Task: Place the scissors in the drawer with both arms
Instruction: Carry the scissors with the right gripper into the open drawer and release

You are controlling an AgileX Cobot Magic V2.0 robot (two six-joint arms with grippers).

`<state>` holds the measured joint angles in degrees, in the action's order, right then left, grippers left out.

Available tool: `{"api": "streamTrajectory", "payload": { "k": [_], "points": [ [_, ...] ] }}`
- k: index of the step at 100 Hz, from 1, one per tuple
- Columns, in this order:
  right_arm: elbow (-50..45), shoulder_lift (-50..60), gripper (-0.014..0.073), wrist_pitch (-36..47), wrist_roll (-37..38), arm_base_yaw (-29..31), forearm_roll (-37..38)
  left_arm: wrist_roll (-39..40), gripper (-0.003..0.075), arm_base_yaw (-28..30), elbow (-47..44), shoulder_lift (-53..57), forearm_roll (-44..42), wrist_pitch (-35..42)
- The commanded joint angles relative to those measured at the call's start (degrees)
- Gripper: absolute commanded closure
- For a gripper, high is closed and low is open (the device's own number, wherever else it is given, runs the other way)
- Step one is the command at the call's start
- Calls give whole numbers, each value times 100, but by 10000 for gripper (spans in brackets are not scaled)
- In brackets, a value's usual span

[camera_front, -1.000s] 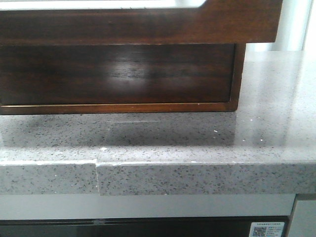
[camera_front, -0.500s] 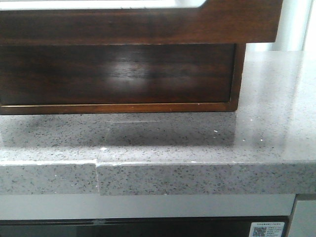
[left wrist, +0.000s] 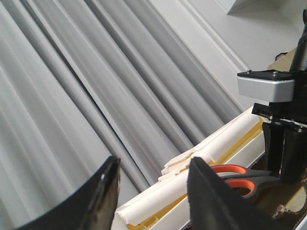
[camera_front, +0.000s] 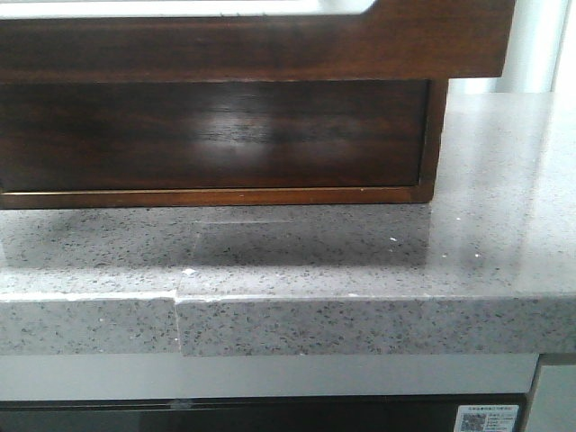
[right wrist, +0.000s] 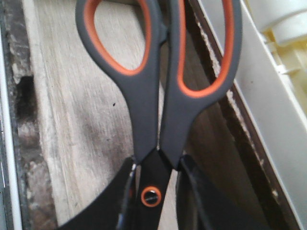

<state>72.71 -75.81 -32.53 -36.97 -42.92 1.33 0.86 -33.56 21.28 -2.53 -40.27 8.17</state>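
The scissors (right wrist: 144,96) have grey handles with orange linings. My right gripper (right wrist: 156,167) is shut on them at the pivot, and the finger loops point away from it. They hang over the pale wooden floor (right wrist: 72,105) of the open drawer, beside its dark side wall (right wrist: 216,143). In the left wrist view the scissors (left wrist: 259,181) show in the right gripper (left wrist: 283,158). My left gripper (left wrist: 153,191) is open and empty, beside them. The front view shows the drawer's front (camera_front: 270,49) pulled out at the top, and no gripper.
The dark wooden cabinet (camera_front: 216,135) stands on a grey speckled counter (camera_front: 360,261). White paper rolls (left wrist: 201,177) lie in a white and yellow tray (right wrist: 268,96) behind the drawer. Grey curtains (left wrist: 96,86) hang beyond.
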Motion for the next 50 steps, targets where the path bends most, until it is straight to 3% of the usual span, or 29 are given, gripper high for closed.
{"api": "streamTrajectory", "payload": {
  "k": [1, 15, 50],
  "points": [
    [192, 158, 375, 372, -29, 7, 84, 61, 407, -30, 147, -81, 111, 272],
    [192, 158, 203, 348, -29, 7, 84, 61, 407, -30, 147, -81, 111, 272],
    [192, 158, 197, -54, 22, 7, 84, 61, 407, -30, 147, -81, 593, -54]
  ]
}}
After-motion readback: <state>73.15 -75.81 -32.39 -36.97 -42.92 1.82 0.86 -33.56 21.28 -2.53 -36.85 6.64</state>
